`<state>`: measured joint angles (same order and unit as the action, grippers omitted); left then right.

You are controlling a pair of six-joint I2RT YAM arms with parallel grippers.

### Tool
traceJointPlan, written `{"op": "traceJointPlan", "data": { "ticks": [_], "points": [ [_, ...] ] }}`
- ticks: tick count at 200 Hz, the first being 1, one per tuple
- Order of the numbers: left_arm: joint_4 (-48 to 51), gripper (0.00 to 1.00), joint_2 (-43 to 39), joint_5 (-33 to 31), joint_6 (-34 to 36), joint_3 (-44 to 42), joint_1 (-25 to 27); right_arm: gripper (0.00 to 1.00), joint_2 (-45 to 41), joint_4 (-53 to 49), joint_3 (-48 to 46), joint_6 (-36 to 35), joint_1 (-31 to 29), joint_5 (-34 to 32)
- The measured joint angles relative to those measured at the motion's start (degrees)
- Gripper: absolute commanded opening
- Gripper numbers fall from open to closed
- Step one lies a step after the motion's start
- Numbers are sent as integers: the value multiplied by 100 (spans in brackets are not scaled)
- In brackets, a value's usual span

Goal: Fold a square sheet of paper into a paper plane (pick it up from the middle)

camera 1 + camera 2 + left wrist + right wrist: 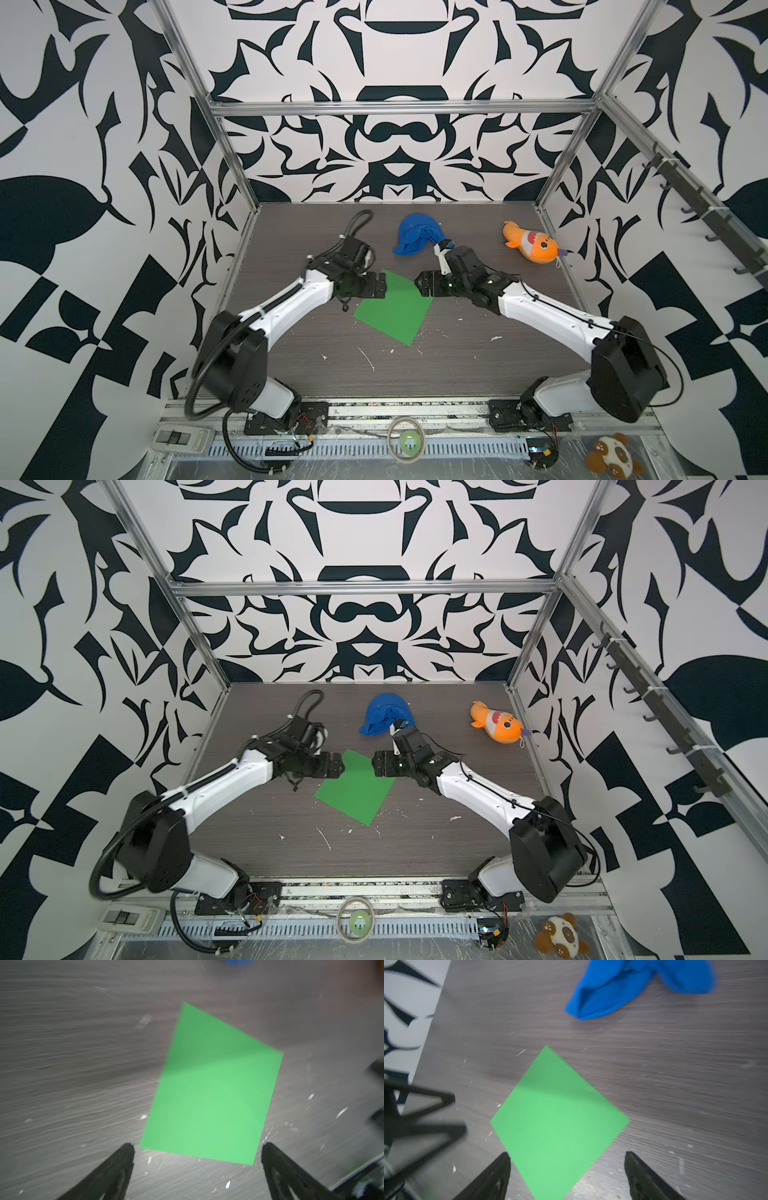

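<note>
The square sheet of paper [392,309] lies flat and unfolded at mid-worktop [457,374]. The left gripper [379,286] and right gripper [423,286] hang above its far side, both jaws spread wide, holding nothing.

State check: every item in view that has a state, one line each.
square sheet of paper, lying flat, unfolded, not held
left gripper, open, empty
right gripper, open, empty
blue cloth, crumpled in a lump, apart from the paper
orange plush fish, lying down, untouched
</note>
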<state>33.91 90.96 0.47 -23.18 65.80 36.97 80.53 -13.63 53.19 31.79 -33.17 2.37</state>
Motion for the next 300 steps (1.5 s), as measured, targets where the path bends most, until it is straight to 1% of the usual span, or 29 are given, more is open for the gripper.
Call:
{"op": "traceJointPlan", "data": {
  "ticks": [18, 34, 58, 84, 122, 153, 185, 221, 225, 251, 300],
  "points": [
    [374, 98, 796, -247, 227, 671, 457, 90, -24, -173, -245, 186, 249, -205],
    [662, 96, 1438, -442, 372, 1217, 713, 89, -66, -332, -479, 345, 459, -328],
    [1010, 94, 2151, -614, 483, 1777, 881, 88, -214, -496, -776, 562, 715, -404],
    [1270, 94, 2555, -739, 531, 2081, 890, 87, -404, -509, -905, 699, 835, -417],
    [1451, 89, 2830, -824, 629, 2363, 881, 84, -483, -503, -957, 772, 844, -411],
    [1539, 88, 3014, -824, 675, 2437, 881, 84, -527, -501, -1032, 846, 844, -402],
    [1563, 86, 3058, -796, 706, 2494, 874, 82, -551, -496, -1084, 901, 844, -380],
    [1663, 86, 3158, -737, 721, 2603, 863, 81, -551, -503, -1139, 1012, 844, -345],
    [1679, 82, 3174, -730, 723, 2618, 861, 81, -551, -496, -1139, 1021, 844, -343],
    [1731, 79, 3235, -636, 737, 2682, 852, 80, -551, -498, -1139, 1054, 844, -326],
    [1705, 77, 3241, -612, 761, 2643, 820, 80, -551, -498, -1139, 1121, 844, -326]
  ]
}}
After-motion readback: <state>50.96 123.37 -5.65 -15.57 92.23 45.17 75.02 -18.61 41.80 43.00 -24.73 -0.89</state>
